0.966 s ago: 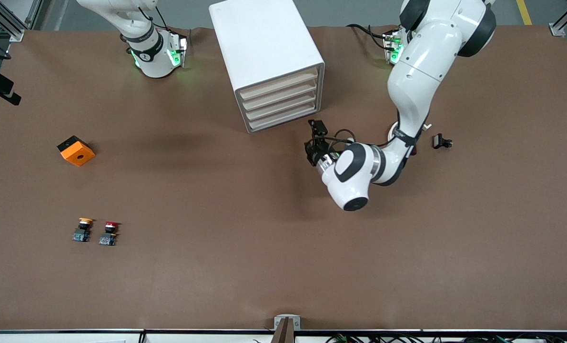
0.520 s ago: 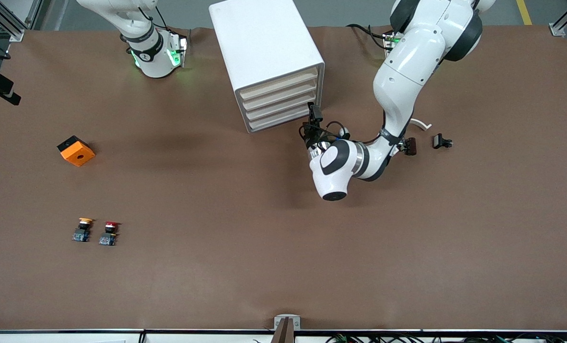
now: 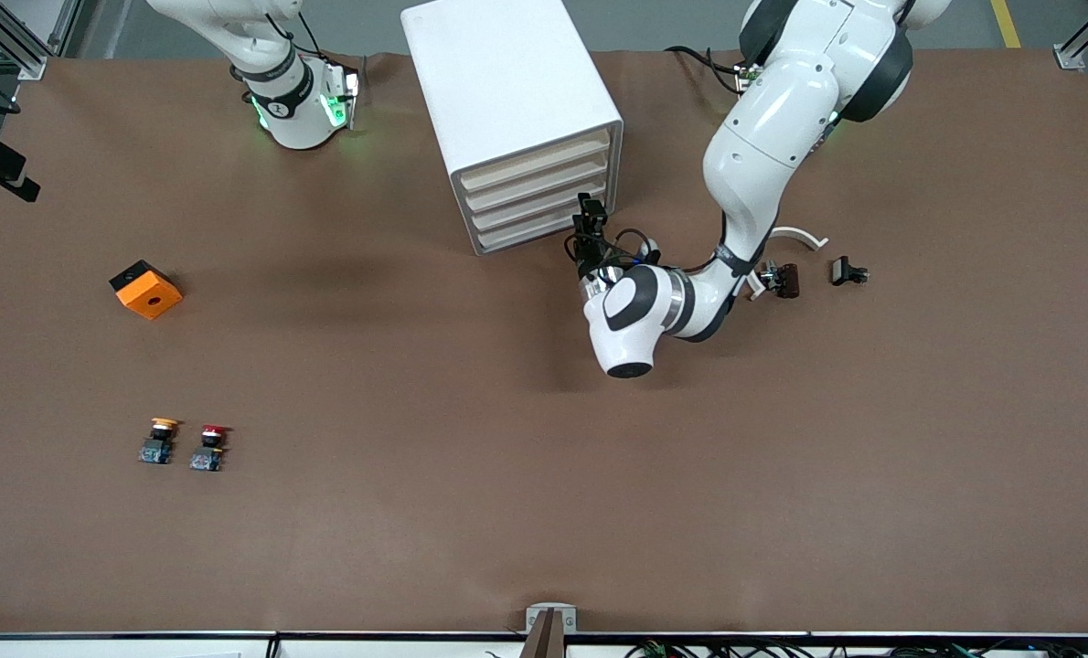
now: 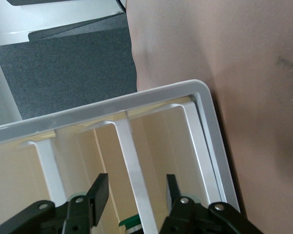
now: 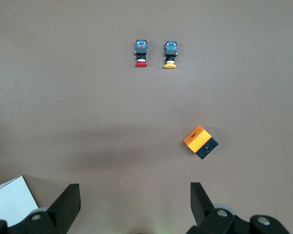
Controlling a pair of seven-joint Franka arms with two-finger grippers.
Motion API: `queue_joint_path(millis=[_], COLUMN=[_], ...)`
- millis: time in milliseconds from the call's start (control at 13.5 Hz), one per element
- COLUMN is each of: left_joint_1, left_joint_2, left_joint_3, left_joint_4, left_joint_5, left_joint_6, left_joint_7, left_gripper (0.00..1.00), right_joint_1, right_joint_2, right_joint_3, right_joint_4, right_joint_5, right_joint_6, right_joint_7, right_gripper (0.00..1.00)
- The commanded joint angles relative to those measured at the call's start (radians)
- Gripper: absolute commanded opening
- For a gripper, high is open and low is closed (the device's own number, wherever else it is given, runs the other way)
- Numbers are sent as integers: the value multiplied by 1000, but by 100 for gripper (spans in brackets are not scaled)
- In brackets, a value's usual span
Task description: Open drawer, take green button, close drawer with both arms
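While the left gripper (image 3: 589,219) sits at the cream drawer fronts of the white boxy cabinet (image 3: 507,100), near the corner toward the left arm's end, the front view does not show how far its fingers stand. The drawer (image 3: 533,232), the lowest front, looks flush and shut. In the left wrist view the black fingers (image 4: 99,191) stand partly apart, straddling a smooth white edge without clamping it. In the right wrist view the right gripper (image 5: 135,202) is spread wide and empty, waiting high over the table beside the cabinet; the green button is seen between the left fingers in the left wrist view.
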Motion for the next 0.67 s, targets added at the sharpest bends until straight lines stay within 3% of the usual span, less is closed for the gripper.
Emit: queue_joint_path(millis=[0,74,372,446,595], left_joint_1=[-37,-48,-56,-54,-50], left_joint_2=[13,14,13,13,14], left_joint_3=[1,1,1,-1,1], left_joint_4=[-15,-19,-39,-39,-39], left_joint_5=[-22,-22,-22,-22,-22], left_joint_6=[3,3,-2,-2,-2], left_joint_7=[-8,-8,-7,-7,-5], left_gripper=[55,51,7,3,2], right_joint_1=[-3,-3,-3,-3,-3], right_joint_2=[-24,-26,-24,-24,-24], right_joint_3=[-1,-1,-1,-1,-1], right_joint_4=[-22,-22,-22,-22,-22], right_joint_5=[5,5,5,5,5], right_joint_6=[8,8,8,8,8], right_joint_7=[-6,-6,-6,-6,-6], right_gripper=[100,100,100,100,100])
